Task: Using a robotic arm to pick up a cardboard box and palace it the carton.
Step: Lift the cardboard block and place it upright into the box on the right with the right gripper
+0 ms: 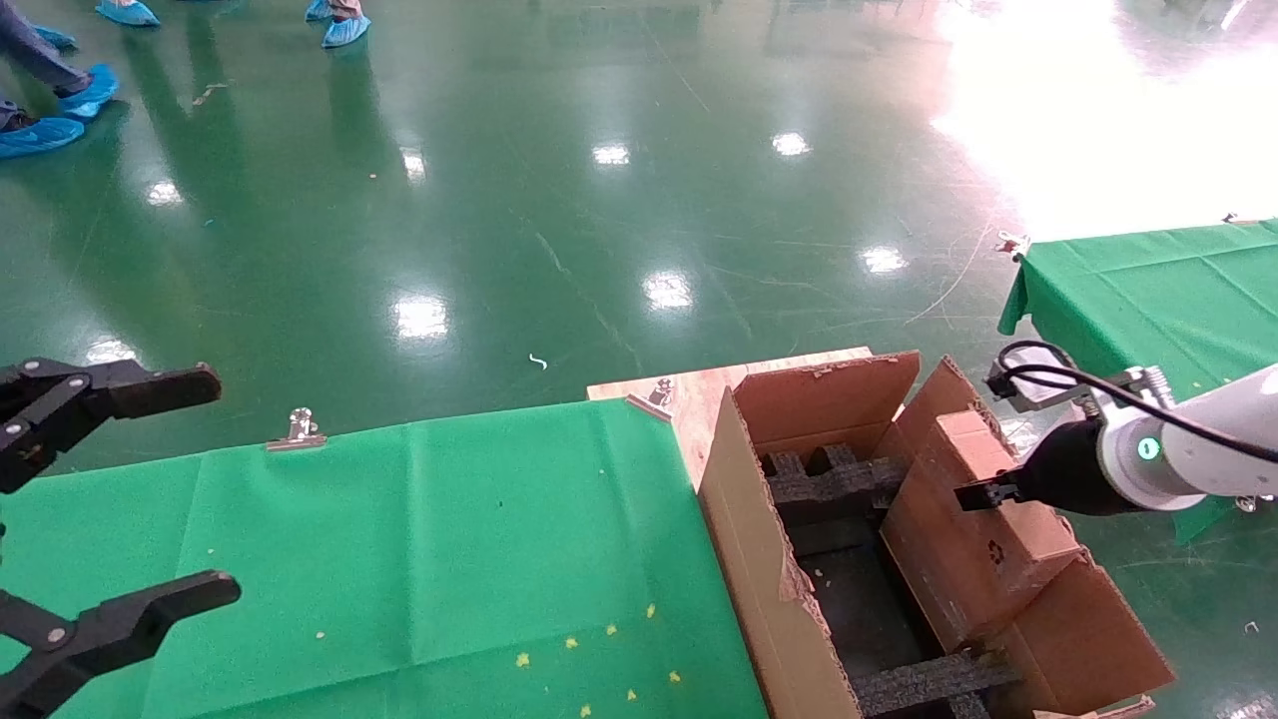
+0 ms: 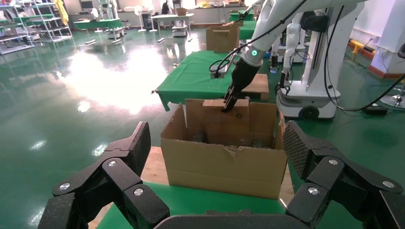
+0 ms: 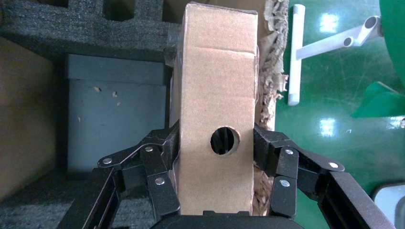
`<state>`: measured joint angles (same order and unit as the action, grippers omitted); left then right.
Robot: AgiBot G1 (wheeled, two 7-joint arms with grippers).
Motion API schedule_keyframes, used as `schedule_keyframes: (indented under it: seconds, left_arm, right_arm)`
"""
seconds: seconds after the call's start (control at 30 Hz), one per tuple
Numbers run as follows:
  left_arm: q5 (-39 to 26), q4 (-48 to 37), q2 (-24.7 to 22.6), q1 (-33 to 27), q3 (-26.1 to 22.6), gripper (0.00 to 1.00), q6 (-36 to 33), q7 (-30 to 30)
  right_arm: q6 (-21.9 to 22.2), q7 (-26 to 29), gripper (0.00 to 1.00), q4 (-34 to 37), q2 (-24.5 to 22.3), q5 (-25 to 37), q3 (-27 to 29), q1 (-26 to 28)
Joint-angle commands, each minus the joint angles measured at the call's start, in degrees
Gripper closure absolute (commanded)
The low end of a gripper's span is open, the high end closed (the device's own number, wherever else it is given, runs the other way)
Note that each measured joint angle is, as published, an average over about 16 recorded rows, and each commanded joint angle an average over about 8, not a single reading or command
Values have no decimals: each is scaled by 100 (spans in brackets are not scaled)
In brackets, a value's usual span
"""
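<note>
The white robotic arm with a green ring light reaches in from the right. My right gripper is shut on the small brown cardboard box, which stands on edge inside the carton's right side; the two fingers press its sides, and its narrow top face has a round hole. The large torn-flap carton with black foam inserts stands on a plywood board. From the left wrist view the box and arm show behind the carton's near wall. My left gripper is open and empty, over the green table at left.
A green-covered table with metal clips lies left of the carton. A second green table stands at the right rear. The floor is glossy green; people's blue shoe covers show far left. A white robot base stands behind the carton.
</note>
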<state>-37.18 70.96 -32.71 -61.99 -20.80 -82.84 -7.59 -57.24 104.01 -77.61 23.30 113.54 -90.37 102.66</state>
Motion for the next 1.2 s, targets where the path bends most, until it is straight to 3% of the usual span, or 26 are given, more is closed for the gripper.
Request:
schedule_keyframes:
  seconds: [0.03, 1.2]
  left_arm:
    - [0, 0, 0, 0, 0, 0, 0, 0]
    - [0, 0, 0, 0, 0, 0, 0, 0]
  right_arm:
    - [53, 68, 100, 6, 43, 69, -28, -61]
    - [674, 610, 100, 383, 368, 403, -354, -921]
